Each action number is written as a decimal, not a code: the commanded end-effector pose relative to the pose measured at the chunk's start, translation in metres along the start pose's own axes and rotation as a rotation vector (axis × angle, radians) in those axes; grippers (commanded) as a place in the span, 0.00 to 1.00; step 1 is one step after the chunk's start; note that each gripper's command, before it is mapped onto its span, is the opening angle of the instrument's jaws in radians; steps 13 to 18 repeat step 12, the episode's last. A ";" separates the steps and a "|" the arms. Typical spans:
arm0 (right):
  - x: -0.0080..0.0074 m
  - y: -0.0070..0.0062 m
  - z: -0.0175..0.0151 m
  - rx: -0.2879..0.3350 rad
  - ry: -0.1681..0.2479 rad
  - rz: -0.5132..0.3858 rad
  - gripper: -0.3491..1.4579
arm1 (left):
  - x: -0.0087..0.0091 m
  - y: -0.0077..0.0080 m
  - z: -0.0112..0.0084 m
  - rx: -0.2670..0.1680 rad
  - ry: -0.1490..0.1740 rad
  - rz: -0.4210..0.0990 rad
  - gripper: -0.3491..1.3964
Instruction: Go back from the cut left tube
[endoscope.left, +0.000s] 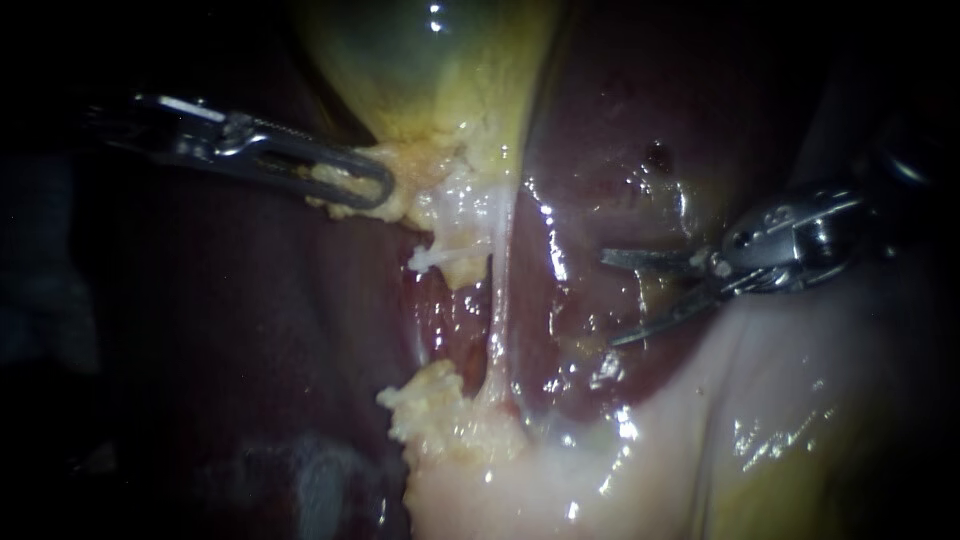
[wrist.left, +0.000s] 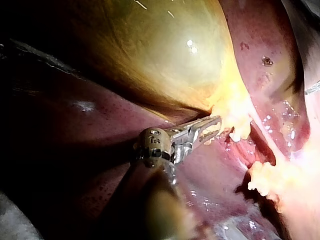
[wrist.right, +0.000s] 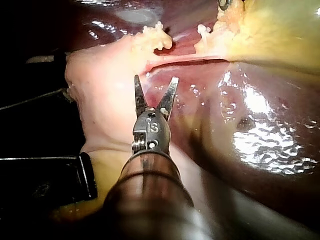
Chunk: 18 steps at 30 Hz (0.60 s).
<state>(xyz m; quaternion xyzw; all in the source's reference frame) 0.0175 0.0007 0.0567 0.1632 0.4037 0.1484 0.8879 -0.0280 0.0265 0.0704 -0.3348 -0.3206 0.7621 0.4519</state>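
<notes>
Mid-right, slender steel right instrument (endoscope.left: 612, 300) gapes empty, clear of whitish cut left tube (endoscope.left: 428, 258); left instrument (endoscope.left: 360, 183) clamps yellow fat (endoscope.left: 428, 170) taut.

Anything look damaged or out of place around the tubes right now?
Only the left tube: it is severed, ragged ends standing apart. The thin tube beside it looks whole; the right instrument, jaws open, is clear of both.

the endoscope sits close, facing the gallbladder (endoscope.left: 430, 80) neck and liver (endoscope.left: 600, 150). each wrist camera looks near along its own shaft, left instrument (wrist.left: 216, 126) and right instrument (wrist.right: 156, 80) from opposite sides; all share the pale strand (endoscope.left: 497, 300).
</notes>
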 end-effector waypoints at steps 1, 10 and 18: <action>0.0000 0.0000 0.0000 0.000 0.000 0.000 0.99 | 0.0000 -0.0001 0.0000 -0.001 0.001 -0.001 0.00; 0.0000 0.0000 0.0000 0.000 0.000 0.000 0.99 | 0.0001 -0.0001 -0.0001 -0.006 0.000 0.005 0.00; 0.0000 0.0000 0.0000 0.000 0.000 0.000 0.99 | 0.0001 -0.0001 -0.0001 -0.008 -0.002 0.005 0.00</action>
